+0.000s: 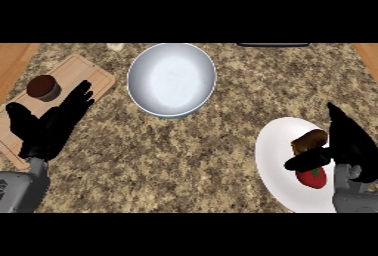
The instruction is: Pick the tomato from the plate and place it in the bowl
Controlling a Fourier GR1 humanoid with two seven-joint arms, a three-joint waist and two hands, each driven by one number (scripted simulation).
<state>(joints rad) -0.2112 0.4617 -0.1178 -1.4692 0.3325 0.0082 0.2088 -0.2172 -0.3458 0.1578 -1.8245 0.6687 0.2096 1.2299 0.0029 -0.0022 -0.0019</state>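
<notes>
Speckled stone makes up the counter [221,135] we look down on. At far left, a wooden board [81,72] carries a dark round thing [43,87] we cannot identify; our left hand [52,125] rests over the board, fingers straight. Further right sits the bowl [172,79]. On the plate [277,150], cut off below, lies the tomato [313,178], partly hidden beneath our right hand [347,145], whose thumb lies across it beside a brown lump [308,141]; whether the fingers grasp it, we cannot tell.
</notes>
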